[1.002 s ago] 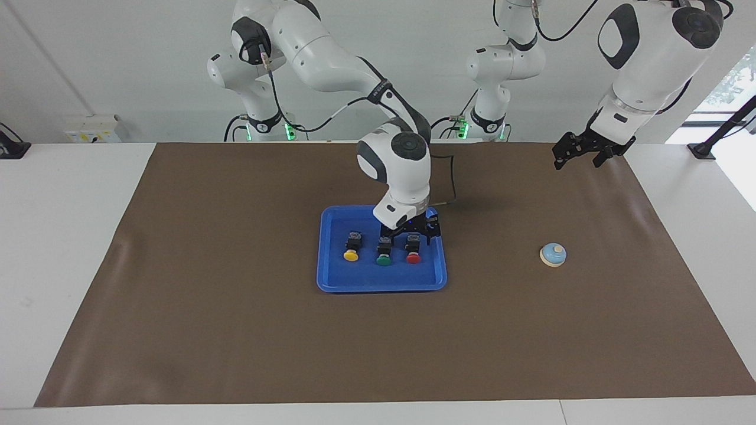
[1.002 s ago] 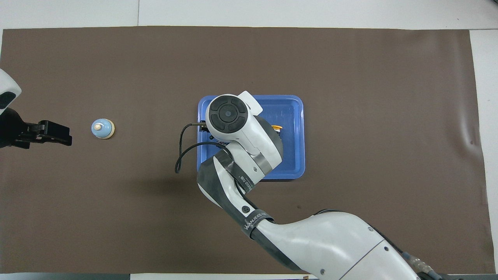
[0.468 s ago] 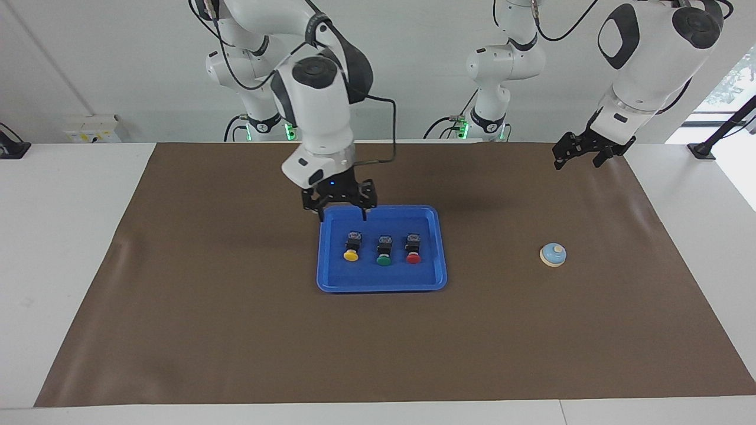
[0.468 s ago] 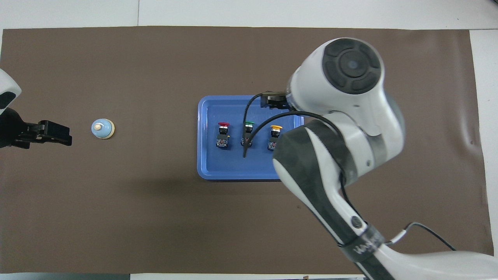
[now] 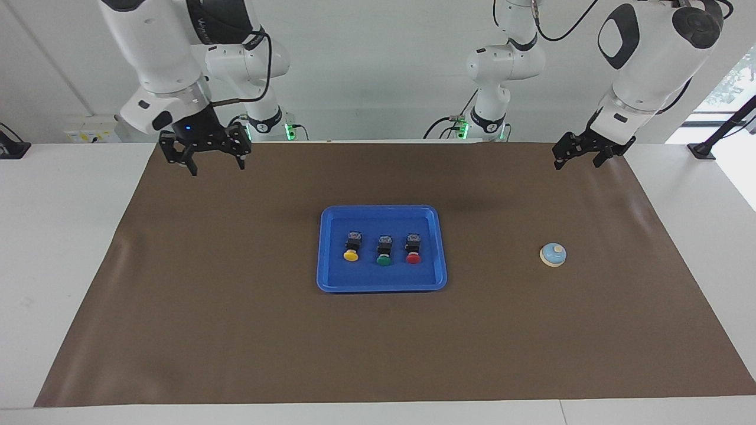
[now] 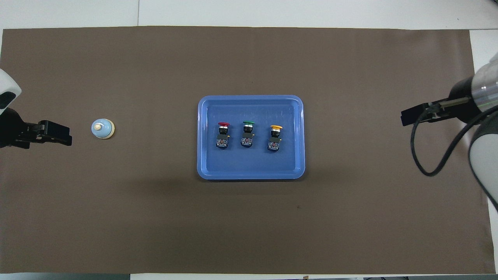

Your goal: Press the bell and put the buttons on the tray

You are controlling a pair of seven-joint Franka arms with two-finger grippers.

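Note:
The blue tray [image 5: 381, 286] lies in the middle of the brown mat; it also shows in the overhead view [image 6: 251, 175]. Three buttons stand in it in a row: yellow [image 5: 351, 255] [image 6: 276, 127], green [image 5: 384, 260] [image 6: 248, 123], red [image 5: 413, 257] [image 6: 223, 124]. The bell [image 5: 553, 254] [image 6: 102, 128] sits on the mat toward the left arm's end. My right gripper [image 5: 215, 168] [image 6: 406, 118] is open and empty, raised over the mat at the right arm's end. My left gripper [image 5: 576, 164] [image 6: 66, 136] is open and empty, raised over the mat beside the bell; that arm waits.
The brown mat [image 5: 236, 330] covers most of the white table [image 5: 59, 236]. The right arm's black cable [image 6: 424, 163] hangs in a loop below its wrist.
My right gripper has risen from the tray, where it stood over the green and red buttons, and has swung away to the right arm's end of the mat. The left arm has not moved.

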